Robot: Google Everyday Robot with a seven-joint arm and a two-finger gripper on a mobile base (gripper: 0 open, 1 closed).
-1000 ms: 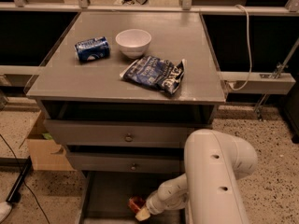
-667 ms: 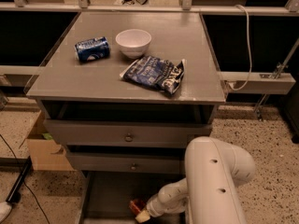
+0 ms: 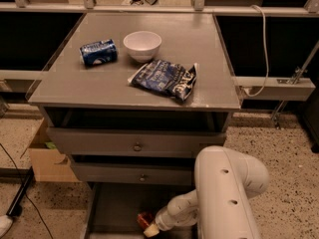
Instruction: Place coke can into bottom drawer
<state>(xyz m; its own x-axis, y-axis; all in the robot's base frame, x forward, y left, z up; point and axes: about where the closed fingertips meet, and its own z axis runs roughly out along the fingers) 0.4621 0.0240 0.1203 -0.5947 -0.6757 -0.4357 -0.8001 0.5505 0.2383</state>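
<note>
The bottom drawer [image 3: 112, 205] is pulled out at the foot of the grey cabinet, its flat floor showing. Inside it, near the front, a small red-orange piece of the coke can [image 3: 145, 219] shows right at the end of my arm. My gripper [image 3: 151, 227] reaches down into the drawer from the white arm on the right and sits against the can. Most of the can is hidden by the gripper.
On the cabinet top [image 3: 199, 44] lie a dark blue can [image 3: 98, 52] on its side, a white bowl [image 3: 142, 45] and a blue chip bag [image 3: 166, 78]. Two knobbed drawers [image 3: 137, 146] are closed above. A cardboard box [image 3: 47, 158] stands on the floor at left.
The arm's large white segment has shifted a little to the left and lower. The gripper and can stay at about the same spot in the drawer.
</note>
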